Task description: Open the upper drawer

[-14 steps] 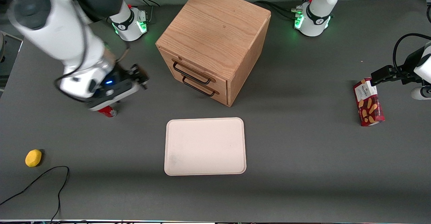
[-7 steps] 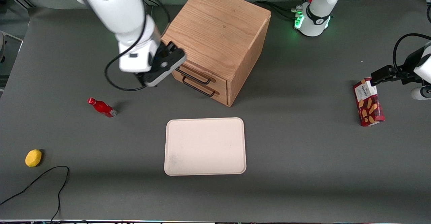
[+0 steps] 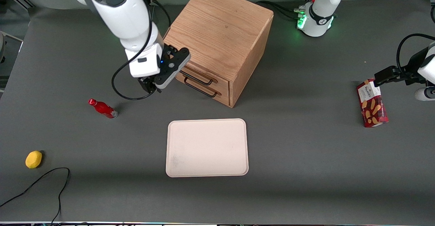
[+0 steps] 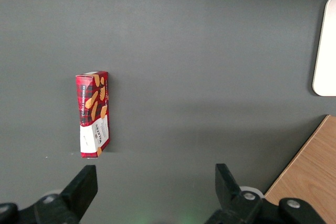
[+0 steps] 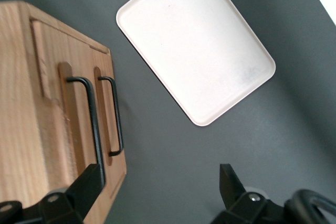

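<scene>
Oak cabinet (image 3: pixel 217 39) on a dark grey table (image 3: pixel 306 158), its upper drawer (image 3: pixel 195 74) shut flush.

The gripper (image 3: pixel 149 85) hangs just in front of the drawer face at the end toward the working arm, fingers (image 5: pixel 89 184) spread wide and holding nothing; in the right wrist view the drawer's black wire handle (image 5: pixel 90 121) runs down to one fingertip, though contact cannot be judged. A smooth cream tray (image 3: pixel 207 148) with rounded corners lies nearer the front camera. The table is matte.
</scene>
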